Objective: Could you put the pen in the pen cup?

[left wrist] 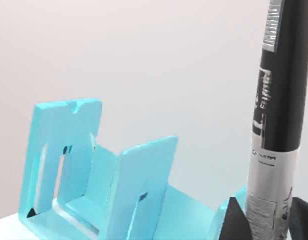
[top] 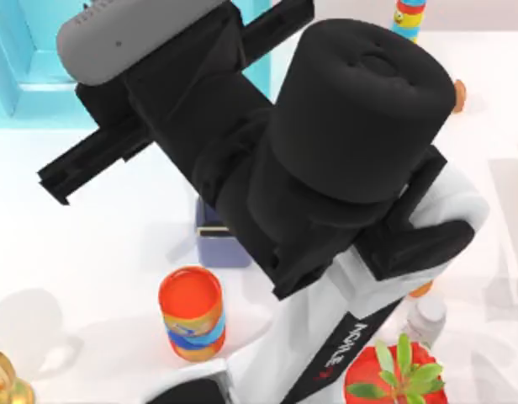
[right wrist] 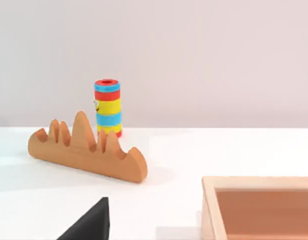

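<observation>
The pen (left wrist: 276, 125), black above and pale grey below, stands upright in the left wrist view with my left gripper (left wrist: 266, 220) shut on its grey part. A black fingertip (left wrist: 233, 220) shows on either side of it. In the top view my raised left arm (top: 351, 126) looms large over the table's middle. It covers part of the slate-blue pen cup (top: 219, 244), of which most of the front shows below it. My right gripper (right wrist: 89, 225) is parked and faces the back of the table.
An orange can (top: 192, 311) with a blue-and-yellow band stands in front of the cup. A cyan rack (top: 23, 59) sits at the back left, a striped can (top: 408, 17) at the back. A red plant pot (top: 393, 374), a white bottle (top: 425, 320), a wooden rack (right wrist: 86, 150) and a wooden box (right wrist: 259, 205) lie to the right.
</observation>
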Motion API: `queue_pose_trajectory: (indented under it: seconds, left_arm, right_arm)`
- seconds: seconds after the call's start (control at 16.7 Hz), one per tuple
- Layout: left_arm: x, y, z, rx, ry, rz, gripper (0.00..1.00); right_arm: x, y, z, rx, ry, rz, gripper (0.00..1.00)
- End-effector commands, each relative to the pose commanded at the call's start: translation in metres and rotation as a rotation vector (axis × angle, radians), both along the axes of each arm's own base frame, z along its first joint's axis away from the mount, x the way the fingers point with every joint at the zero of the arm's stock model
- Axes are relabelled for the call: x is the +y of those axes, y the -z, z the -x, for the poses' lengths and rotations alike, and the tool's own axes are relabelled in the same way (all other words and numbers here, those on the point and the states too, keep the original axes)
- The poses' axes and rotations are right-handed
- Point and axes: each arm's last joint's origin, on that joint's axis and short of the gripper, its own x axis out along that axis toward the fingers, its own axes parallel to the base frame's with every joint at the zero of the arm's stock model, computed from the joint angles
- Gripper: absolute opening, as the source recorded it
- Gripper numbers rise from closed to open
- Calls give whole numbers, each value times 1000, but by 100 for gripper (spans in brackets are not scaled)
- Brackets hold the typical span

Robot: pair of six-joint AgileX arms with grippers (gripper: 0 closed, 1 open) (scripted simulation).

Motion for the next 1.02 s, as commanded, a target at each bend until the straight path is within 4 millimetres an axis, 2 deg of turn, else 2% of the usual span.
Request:
queue_pose_trajectory:
  seconds: [0.06,0.18,0.3,0.36,0.48,0.66,0.72,1.02]
  left_arm:
    - [-17,31,-21,32,-1,-49,0]
    - [-38,87,-53,93,4,-121,0]
    - [-49,128,-70,138,16,-164,0]
    - [-53,142,-73,153,24,-177,0]
    - [-56,152,-75,164,32,-187,0]
    - [-56,152,-75,164,32,-187,0]
    - [-54,135,-71,143,38,-156,0]
    - [-50,144,-82,178,34,-177,0]
  right_arm:
    - [0,0,0,0,0,0,100]
    - [0,0,0,0,0,0,100]
    - [0,0,0,0,0,0,100]
    - [0,0,0,0,0,0,100]
    - [0,0,0,0,0,0,100]
    - [0,0,0,0,0,0,100]
    - [0,0,0,0,0,0,100]
    - [0,0,0,0,0,0,100]
